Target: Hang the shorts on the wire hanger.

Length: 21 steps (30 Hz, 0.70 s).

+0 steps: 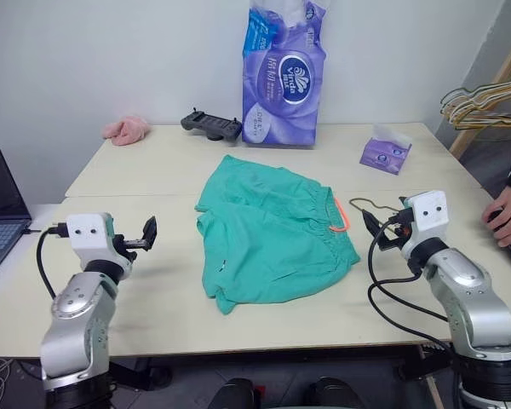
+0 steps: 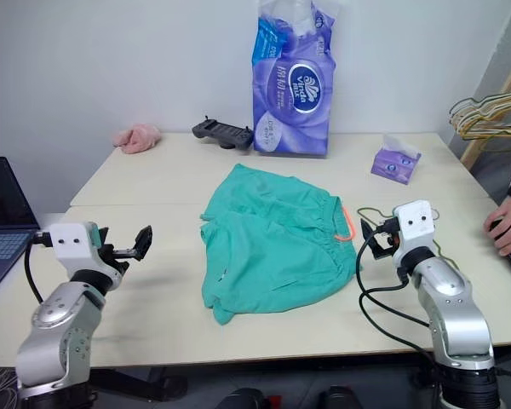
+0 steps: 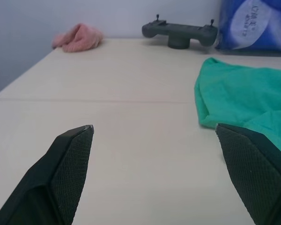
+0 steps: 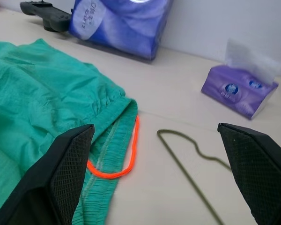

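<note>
you've got the shorts [image 1: 272,234] lying flat in the middle of the table [image 1: 153,281], waistband and orange drawstring [image 4: 124,159] turned toward your right side. the wire hanger [image 4: 187,157] lies flat just beside that waistband, so the two task things sit close together, probably to let one arm steady the cloth while the other feeds the wire.

your left gripper [image 1: 146,234] hovers off the shorts' left edge, fingers wide apart and empty. your right gripper [image 1: 376,228] hangs over the hanger, fingers [image 4: 65,173] likewise spread, holding nothing.

from the head views the hanger is a faint line, partly behind the right arm. the right wrist view shows one of its shoulder corners and the wires from it plainly, apart from the drawstring.
</note>
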### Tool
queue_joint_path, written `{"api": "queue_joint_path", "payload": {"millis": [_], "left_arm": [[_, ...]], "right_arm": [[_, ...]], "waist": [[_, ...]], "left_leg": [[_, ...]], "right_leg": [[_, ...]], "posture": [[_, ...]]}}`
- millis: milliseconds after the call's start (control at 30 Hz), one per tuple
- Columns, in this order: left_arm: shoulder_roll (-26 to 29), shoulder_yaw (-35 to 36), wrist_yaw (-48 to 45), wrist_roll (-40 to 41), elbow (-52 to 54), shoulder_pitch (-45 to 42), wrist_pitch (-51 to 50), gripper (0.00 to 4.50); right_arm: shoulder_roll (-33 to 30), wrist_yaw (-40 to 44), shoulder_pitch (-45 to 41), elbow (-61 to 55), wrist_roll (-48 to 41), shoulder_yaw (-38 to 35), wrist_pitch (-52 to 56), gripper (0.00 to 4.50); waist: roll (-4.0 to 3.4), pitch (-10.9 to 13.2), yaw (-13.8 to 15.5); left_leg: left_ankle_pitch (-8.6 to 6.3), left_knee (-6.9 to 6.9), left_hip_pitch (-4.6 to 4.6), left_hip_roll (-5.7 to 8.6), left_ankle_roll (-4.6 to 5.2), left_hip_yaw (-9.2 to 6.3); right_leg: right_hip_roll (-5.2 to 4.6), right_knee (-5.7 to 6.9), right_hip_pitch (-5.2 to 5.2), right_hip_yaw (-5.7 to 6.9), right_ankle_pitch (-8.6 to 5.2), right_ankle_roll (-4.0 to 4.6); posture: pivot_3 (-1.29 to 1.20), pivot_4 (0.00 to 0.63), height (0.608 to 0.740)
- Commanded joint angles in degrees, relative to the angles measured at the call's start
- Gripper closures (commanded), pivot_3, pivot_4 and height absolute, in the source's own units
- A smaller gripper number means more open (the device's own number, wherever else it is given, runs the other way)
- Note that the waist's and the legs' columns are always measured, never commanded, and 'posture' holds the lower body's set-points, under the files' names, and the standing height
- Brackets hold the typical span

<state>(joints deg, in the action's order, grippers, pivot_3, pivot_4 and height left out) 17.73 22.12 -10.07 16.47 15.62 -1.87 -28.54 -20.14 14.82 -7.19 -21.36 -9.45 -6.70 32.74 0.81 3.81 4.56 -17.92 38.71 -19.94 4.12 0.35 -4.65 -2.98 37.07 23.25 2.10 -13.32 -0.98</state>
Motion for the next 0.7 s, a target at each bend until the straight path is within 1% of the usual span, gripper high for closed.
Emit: {"api": "queue_joint_path", "payload": {"millis": [33,100,167,333,700], "left_arm": [[-0.2,-4.2,0.4,-2.4,2.3,-0.5,1.8,0.03],[0.4,-6.9,-1.3,-3.5,1.6,-0.2,3.8,0.03],[1.0,-8.0,-2.4,-3.9,0.9,0.2,4.6,0.03],[1.8,-8.3,-4.3,-3.2,0.7,0.4,4.8,0.03],[1.8,-9.1,-6.0,-3.4,1.1,0.8,4.9,0.03]], "right_arm": [[0.8,-1.2,0.3,0.2,1.3,0.6,-2.8,0.0],[0.9,-1.2,1.0,0.7,1.7,0.7,-3.5,0.0],[0.8,-1.0,1.4,0.7,1.8,0.5,-4.0,0.0],[0.1,-1.1,1.8,0.4,2.1,-0.4,-4.1,0.0],[-0.3,-1.1,2.2,-0.8,2.0,0.0,-3.6,0.0]], "waist": [[0.01,0.0,0.0],[0.01,-0.1,0.1],[0.01,-0.1,0.1],[-0.04,-0.1,-0.2],[-0.08,-0.2,-0.2]], "left_leg": [[0.0,0.0,-0.01,0.0,0.0,0.0],[-0.01,0.0,-0.01,0.05,0.02,0.0],[-0.02,0.0,-0.02,0.08,0.05,0.0],[-0.03,0.0,0.03,0.02,0.08,0.0],[-0.03,0.01,0.04,0.01,0.09,0.02]], "right_leg": [[0.0,-0.01,0.01,0.0,0.0,0.0],[-0.01,-0.02,0.01,-0.04,0.01,0.02],[-0.03,-0.04,-0.01,-0.04,0.0,-0.01],[0.02,0.01,0.0,-0.05,-0.1,-0.16],[0.04,0.02,-0.01,-0.05,-0.09,-0.15]], "posture": [[0.11,0.0,0.74],[0.1,0.0,0.74],[0.1,0.0,0.74],[0.08,0.0,0.74],[0.07,0.001,0.74]]}}
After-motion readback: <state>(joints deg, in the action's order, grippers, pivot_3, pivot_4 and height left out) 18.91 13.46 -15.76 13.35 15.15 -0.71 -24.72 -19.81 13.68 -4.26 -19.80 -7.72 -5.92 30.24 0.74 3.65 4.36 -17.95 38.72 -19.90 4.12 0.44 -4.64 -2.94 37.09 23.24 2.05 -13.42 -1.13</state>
